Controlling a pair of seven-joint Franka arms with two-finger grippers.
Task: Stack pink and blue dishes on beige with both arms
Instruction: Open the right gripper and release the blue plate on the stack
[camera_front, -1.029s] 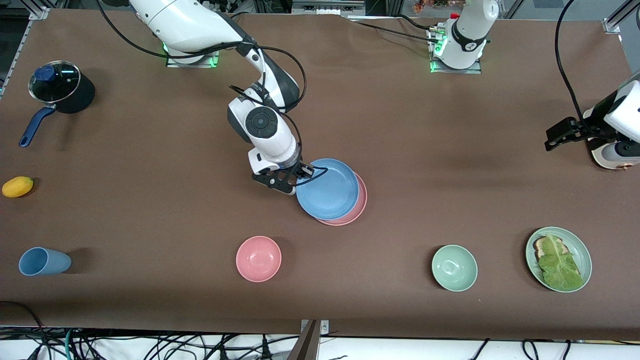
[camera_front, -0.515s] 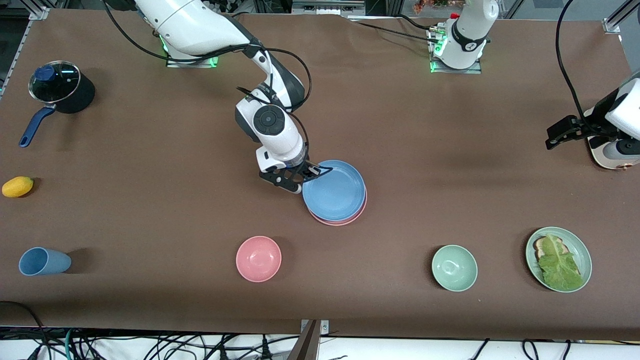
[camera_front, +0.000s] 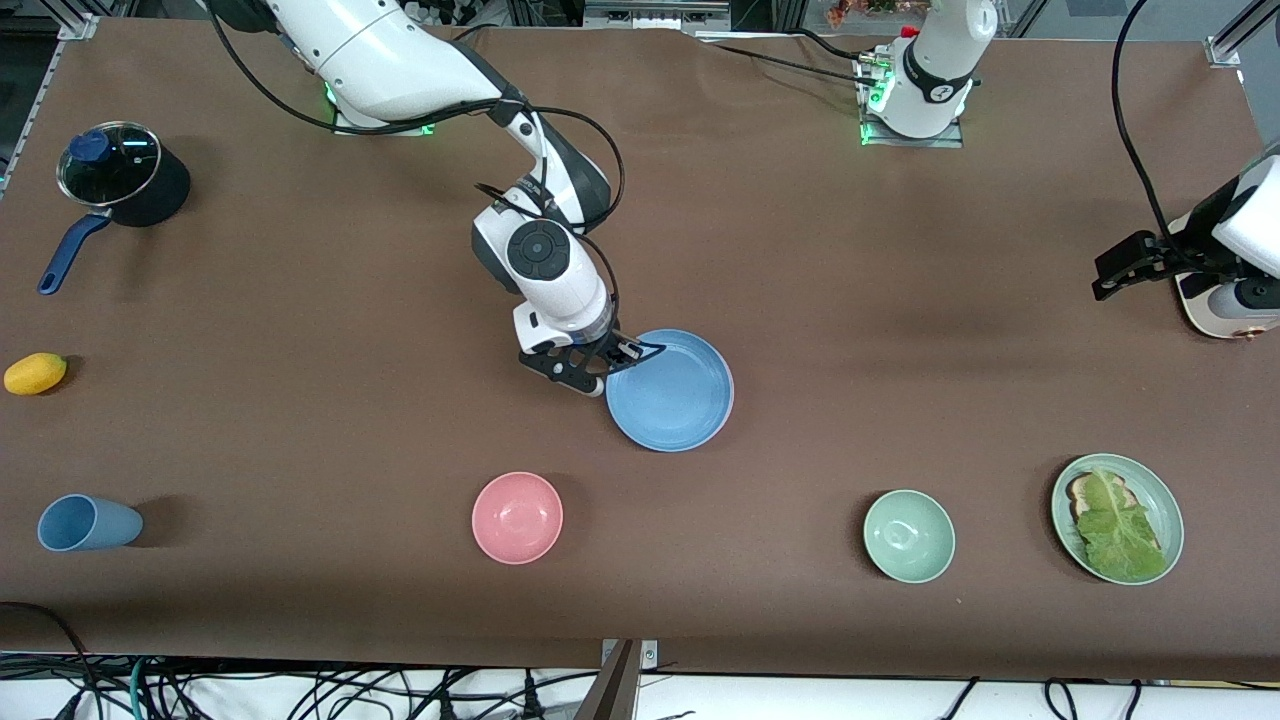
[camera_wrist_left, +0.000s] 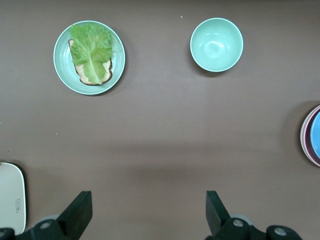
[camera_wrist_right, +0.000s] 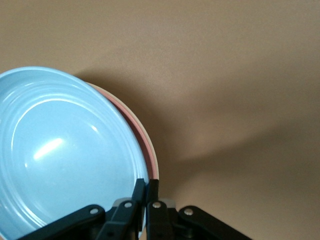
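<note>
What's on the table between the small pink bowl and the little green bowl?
Nothing: in the front view, only bare brown table lies between the pink bowl and green bowl.

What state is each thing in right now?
Blue plate: on top of the stack, rim pinched by the right hand.
Pink plate: under the blue, only its edge showing.
Beige plate: bottom of the stack.
Left hand: open, waiting over bare table.
Pot: lidded.
Blue cup: lying on its side.
</note>
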